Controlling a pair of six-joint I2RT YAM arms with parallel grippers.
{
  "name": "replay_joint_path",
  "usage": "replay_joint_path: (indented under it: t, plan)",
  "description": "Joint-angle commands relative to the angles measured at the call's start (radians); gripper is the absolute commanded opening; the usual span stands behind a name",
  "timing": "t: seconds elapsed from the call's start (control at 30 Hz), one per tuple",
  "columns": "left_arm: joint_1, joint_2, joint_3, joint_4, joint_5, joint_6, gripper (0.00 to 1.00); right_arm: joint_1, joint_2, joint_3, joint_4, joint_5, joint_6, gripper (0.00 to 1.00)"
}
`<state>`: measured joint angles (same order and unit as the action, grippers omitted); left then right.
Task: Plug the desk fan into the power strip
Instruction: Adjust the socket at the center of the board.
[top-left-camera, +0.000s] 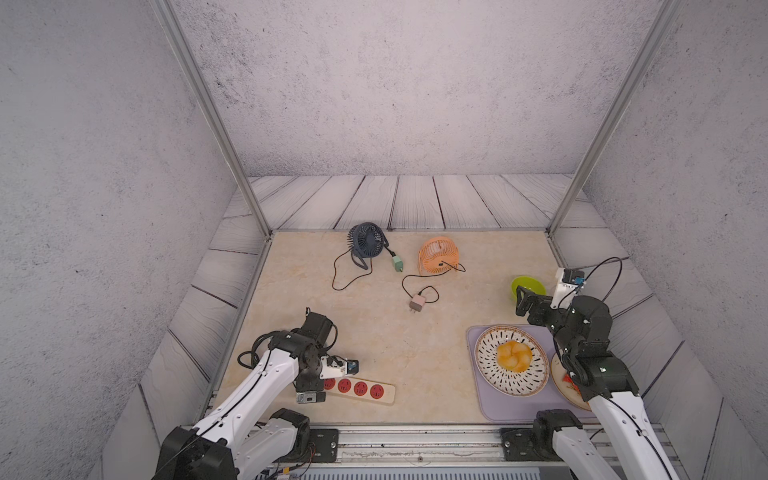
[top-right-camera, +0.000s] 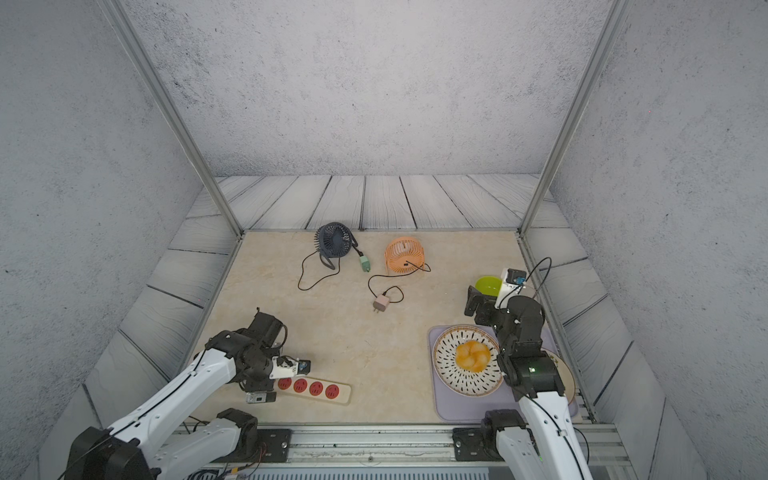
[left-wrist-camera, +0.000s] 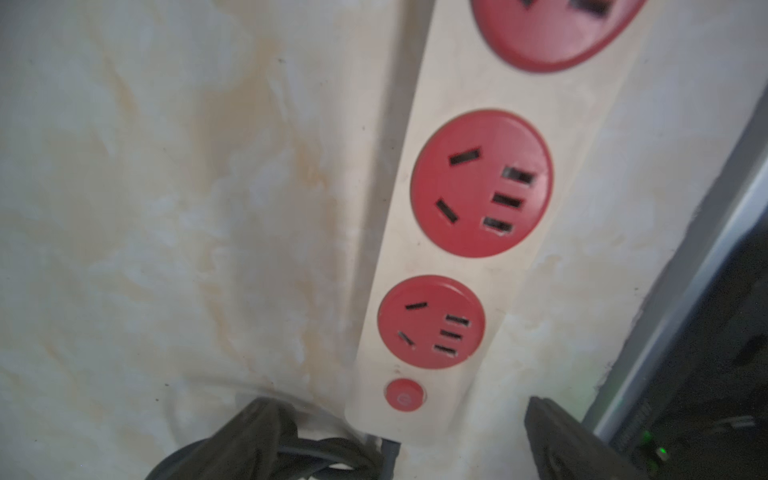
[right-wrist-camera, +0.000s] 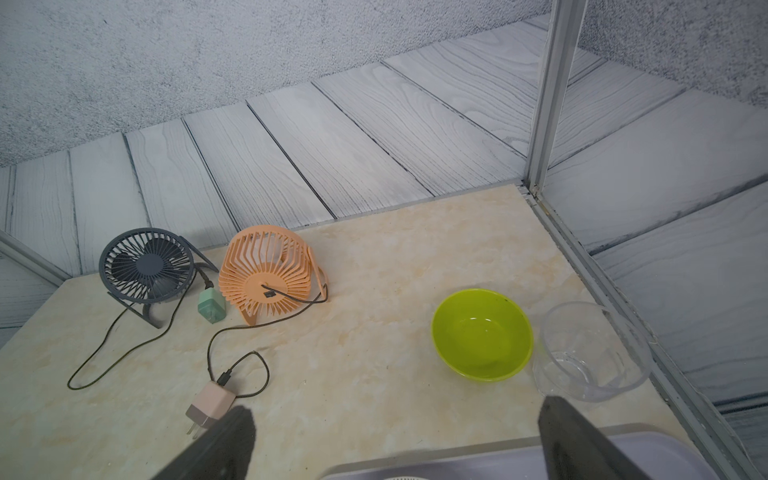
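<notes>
The power strip (top-left-camera: 360, 390) lies at the bench's near-left corner, its long axis running roughly along the near edge, sockets facing up and those in view empty. The left gripper (top-left-camera: 311, 385) hangs over its button end, jaws wide apart across the bar's width and holding nothing (the left wrist view shows a finger on either side of the red button (left-wrist-camera: 404, 395); whether either touches the bar I cannot tell). The right gripper (right-wrist-camera: 397, 410) is likewise spread and empty, by the right edge near the green bowl (top-left-camera: 528, 286).

Two desk fans stand at the far edge. One is a dark blue fan (top-left-camera: 365, 242) with a green adapter (top-left-camera: 398, 264) just beside it. The other is an orange fan (top-left-camera: 439, 254) whose black cable (top-left-camera: 405, 286) loops to a pink adapter (top-left-camera: 417, 304) near the bench's middle.

That pink adapter lies between the two grippers, to the left of the right one and somewhat nearer it, prongs toward the near edge. I judge the right arm better placed to fetch it while the left steadies the strip.
</notes>
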<state>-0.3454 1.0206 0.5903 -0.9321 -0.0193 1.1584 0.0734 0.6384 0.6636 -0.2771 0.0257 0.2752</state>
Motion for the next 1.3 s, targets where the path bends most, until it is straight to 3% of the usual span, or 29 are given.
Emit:
replay_joint_path:
  t: [0.0, 0.5, 0.73, 1.27]
  plan:
    - [-0.006, 0.007, -0.032, 0.107, -0.024, 0.041, 1.0, 0.001, -0.021, -0.018, 0.011, 0.022, -0.008, 0.99]
    - [-0.008, 0.139, -0.031, 0.373, -0.017, 0.068, 1.0, 0.001, -0.031, -0.034, 0.024, 0.028, 0.009, 0.99]
    - [-0.008, 0.333, 0.125, 0.473, -0.03, -0.026, 1.0, 0.001, -0.042, -0.024, 0.0, 0.031, 0.008, 0.99]
    - [-0.01, 0.72, 0.461, 0.635, -0.033, -0.054, 1.0, 0.001, -0.098, -0.045, -0.056, 0.012, 0.025, 0.99]
